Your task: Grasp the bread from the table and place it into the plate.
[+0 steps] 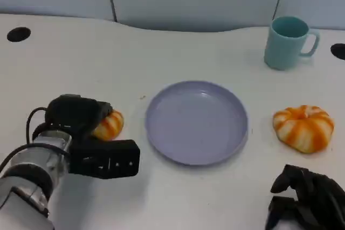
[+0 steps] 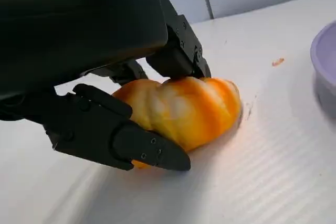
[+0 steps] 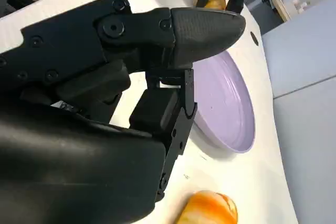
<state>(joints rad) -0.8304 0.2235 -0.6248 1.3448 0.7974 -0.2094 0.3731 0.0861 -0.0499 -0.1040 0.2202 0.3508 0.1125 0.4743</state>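
In the head view the left hand (image 1: 86,127) sits on the white tabletop (image 1: 161,52) left of the lavender plate (image 1: 197,122), with a small orange-and-white bread (image 1: 109,125) showing just past it, between the hand and the plate's rim and apart from the plate. A second, larger bread (image 1: 303,127) lies right of the plate, well apart from the right hand (image 1: 307,197), which rests near the front edge with fingers curled in and nothing in them; a teal mug (image 1: 287,42) stands at the back right. The left wrist view shows the small bread (image 2: 181,111) still resting on the tabletop, clasped between fingers (image 2: 178,51) pressing on its top and a finger (image 2: 131,142) against its near side; the plate's edge (image 2: 325,72) lies beyond. In the right wrist view the right hand's fingers (image 3: 205,27) are folded, gripping nothing, with the plate (image 3: 231,103) past them and the larger bread (image 3: 210,211) beside the hand, untouched.
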